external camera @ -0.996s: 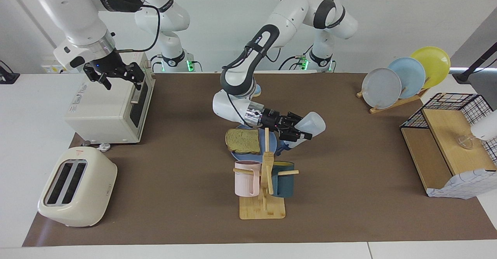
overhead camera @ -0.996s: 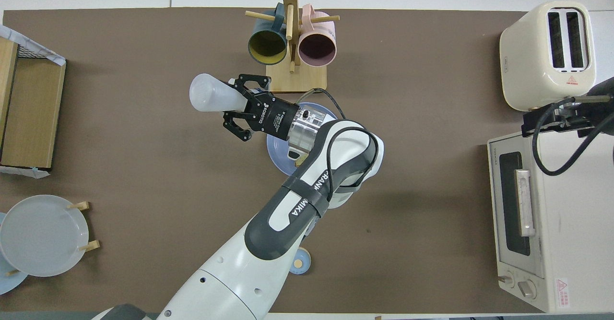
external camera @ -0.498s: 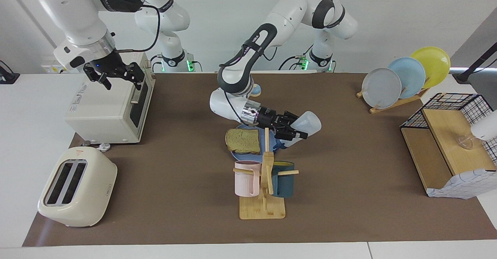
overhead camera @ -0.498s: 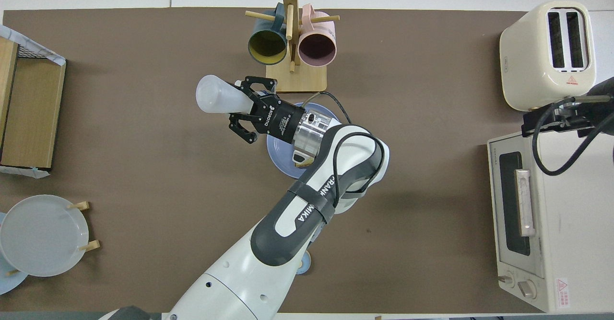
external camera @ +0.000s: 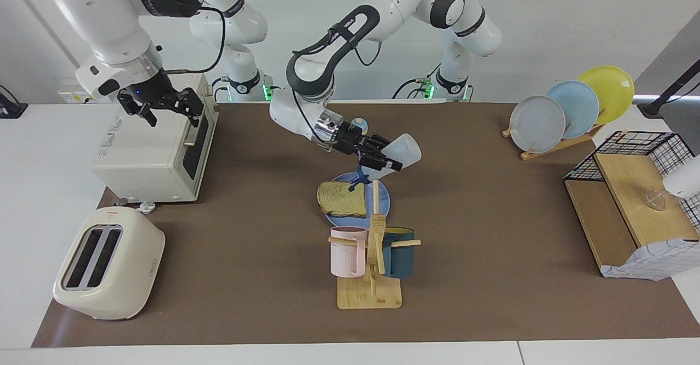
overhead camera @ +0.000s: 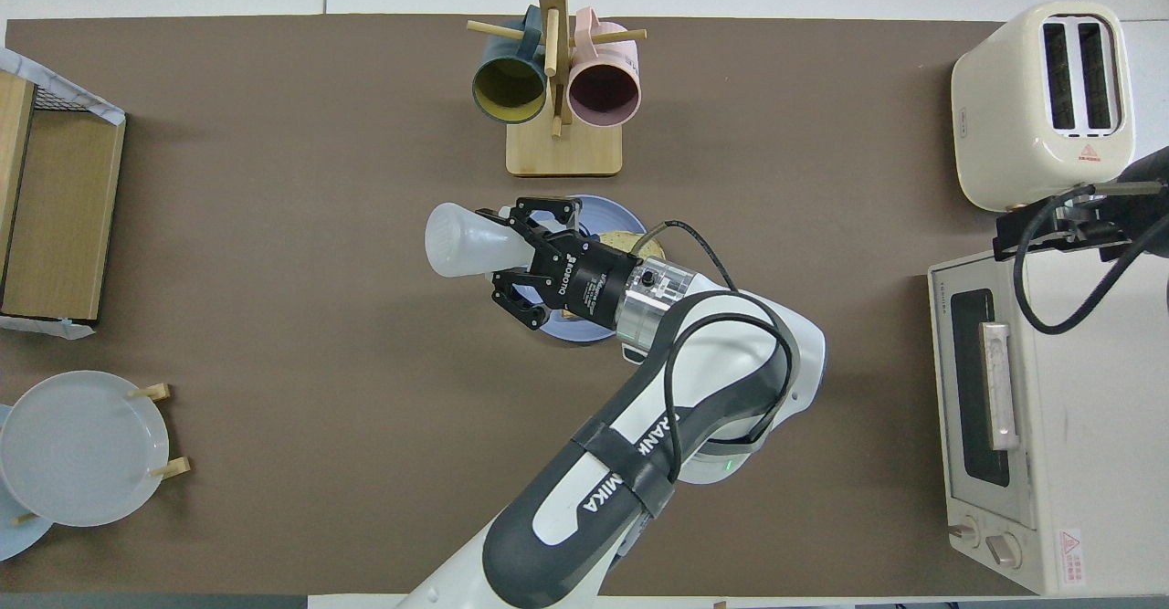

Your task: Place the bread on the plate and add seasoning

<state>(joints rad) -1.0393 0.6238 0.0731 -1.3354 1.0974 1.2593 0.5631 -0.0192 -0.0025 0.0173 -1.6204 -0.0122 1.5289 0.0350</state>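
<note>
The bread [external camera: 342,199] lies flat on the round blue plate [external camera: 384,201], on the half toward the right arm's end. My left gripper [external camera: 383,161] is shut on the neck of the seasoning [external camera: 403,150], which is tipped with its dark blue cap [external camera: 358,180] downward over the plate, well above the bread's edge. In the overhead view the left gripper [overhead camera: 513,260] and the seasoning [overhead camera: 466,242] cover much of the plate [overhead camera: 594,210], and only a sliver of the bread [overhead camera: 630,242] shows. My right gripper [external camera: 164,109] waits open above the toaster oven.
A wooden mug rack [external camera: 369,291] with a pink and a dark teal mug stands just farther from the robots than the plate. A toaster oven [external camera: 150,151] and toaster [external camera: 109,264] sit at the right arm's end, a plate rack [external camera: 569,110] and wooden shelf [external camera: 629,201] at the left arm's. A small bell [external camera: 359,126] sits nearer the robots.
My left arm has carried the seasoning from beside the plate to over it, toward the right arm's end, cap tipped further down. The right arm has stayed still.
</note>
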